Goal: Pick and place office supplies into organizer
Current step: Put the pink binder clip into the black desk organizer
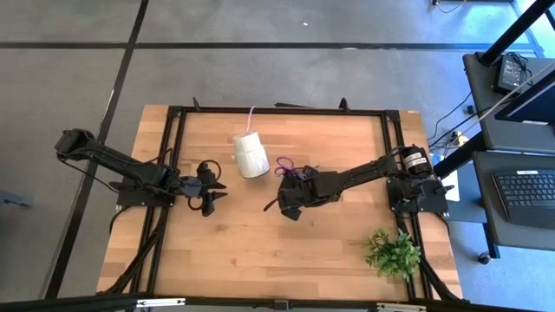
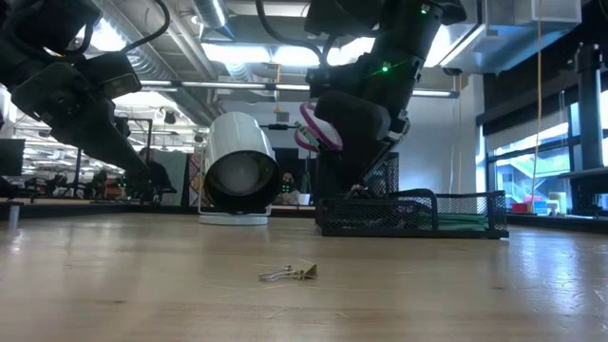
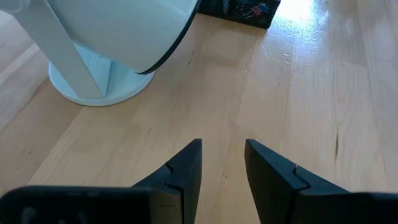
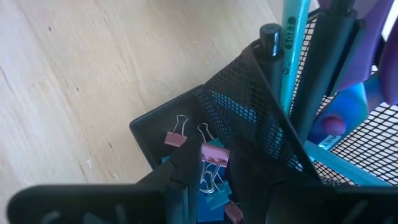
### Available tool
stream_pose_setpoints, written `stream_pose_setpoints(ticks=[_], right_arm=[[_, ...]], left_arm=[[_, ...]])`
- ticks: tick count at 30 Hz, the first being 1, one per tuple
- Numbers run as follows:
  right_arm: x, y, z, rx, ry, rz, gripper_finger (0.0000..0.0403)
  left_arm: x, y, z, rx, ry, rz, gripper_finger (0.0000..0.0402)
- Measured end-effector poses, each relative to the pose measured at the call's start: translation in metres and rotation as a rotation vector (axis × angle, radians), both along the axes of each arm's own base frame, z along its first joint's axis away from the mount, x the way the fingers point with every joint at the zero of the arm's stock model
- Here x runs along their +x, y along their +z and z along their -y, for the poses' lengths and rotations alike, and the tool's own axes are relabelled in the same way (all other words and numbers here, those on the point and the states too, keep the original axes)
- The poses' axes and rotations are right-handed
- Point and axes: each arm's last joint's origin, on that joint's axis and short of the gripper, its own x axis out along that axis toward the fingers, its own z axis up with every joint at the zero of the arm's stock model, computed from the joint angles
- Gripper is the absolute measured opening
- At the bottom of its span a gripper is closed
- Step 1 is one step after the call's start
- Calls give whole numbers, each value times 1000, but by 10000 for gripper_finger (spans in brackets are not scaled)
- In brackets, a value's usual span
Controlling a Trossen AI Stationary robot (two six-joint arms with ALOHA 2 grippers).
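Observation:
The organizer [image 2: 408,214] is a black mesh tray; its clip compartment [image 4: 180,118] holds several pink and teal binder clips [image 4: 214,152]. A black pen [image 4: 270,37], a teal pencil [image 4: 292,37] and the purple-handled scissors [image 1: 286,165] stand upright in its holder part. My right gripper [image 4: 214,180] holds a pink binder clip just above the clip compartment, covering most of the organizer [image 1: 305,178] from above. One binder clip [image 2: 290,273] lies loose on the table near the near edge. My left gripper [image 1: 212,186] waits open above bare wood, left of the white cylinder [image 1: 251,154].
The white cylinder [image 2: 237,171] lies on its side on a round base just left of the organizer, its open end facing the near edge. A green plant [image 1: 395,251] stands at the table's near right corner. A black frame rail [image 1: 277,111] runs along the table's edges.

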Motion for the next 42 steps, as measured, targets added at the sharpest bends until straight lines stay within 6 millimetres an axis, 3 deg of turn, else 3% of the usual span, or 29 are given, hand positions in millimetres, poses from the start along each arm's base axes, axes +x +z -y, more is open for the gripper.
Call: stream_pose_setpoints(ticks=[42], right_arm=[[0, 0, 0, -5, 17, -6, 89]], left_arm=[[0, 0, 0, 0, 0, 0, 116]])
